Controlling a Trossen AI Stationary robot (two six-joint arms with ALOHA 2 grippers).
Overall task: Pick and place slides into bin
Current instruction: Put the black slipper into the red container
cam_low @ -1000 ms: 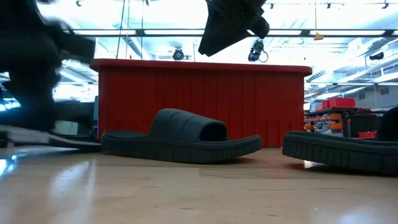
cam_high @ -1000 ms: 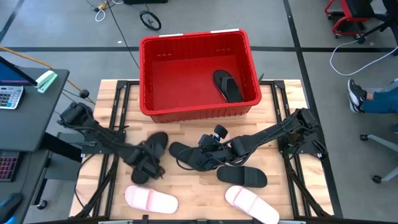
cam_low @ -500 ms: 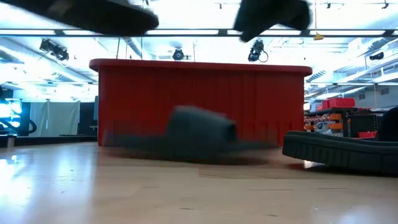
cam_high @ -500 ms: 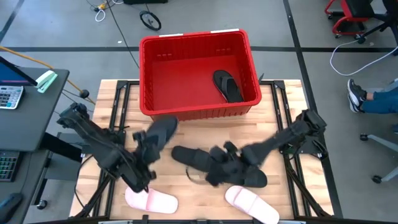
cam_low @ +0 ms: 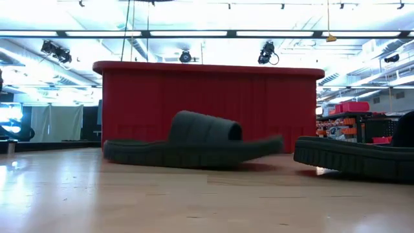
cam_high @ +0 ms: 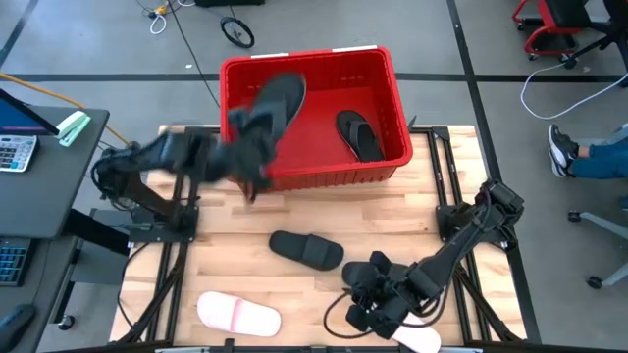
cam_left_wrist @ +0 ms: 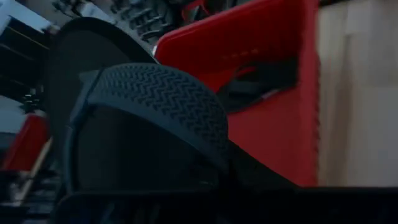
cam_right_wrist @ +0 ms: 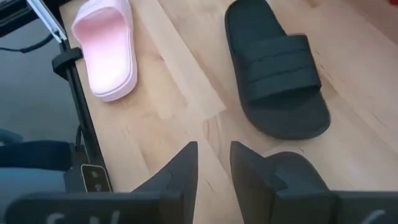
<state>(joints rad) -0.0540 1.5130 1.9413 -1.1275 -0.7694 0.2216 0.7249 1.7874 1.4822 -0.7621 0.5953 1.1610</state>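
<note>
The red ribbed bin (cam_high: 314,113) sits at the far edge of the wooden tabletop (cam_high: 235,260) with one black slide (cam_high: 359,134) already lying inside, while another black slide (cam_high: 306,249) rests mid-table and a pale pink slide (cam_high: 238,314) lies by the near edge. The left pincer (cam_high: 250,137) is clamped shut on a black slide with a zigzag-patterned strap (cam_high: 275,103), holding it up over the bin's left side. The right pincer (cam_high: 378,299) hangs low near the front edge, fingers slightly parted and empty, with another black slide (cam_right_wrist: 298,177) just under them.
</note>
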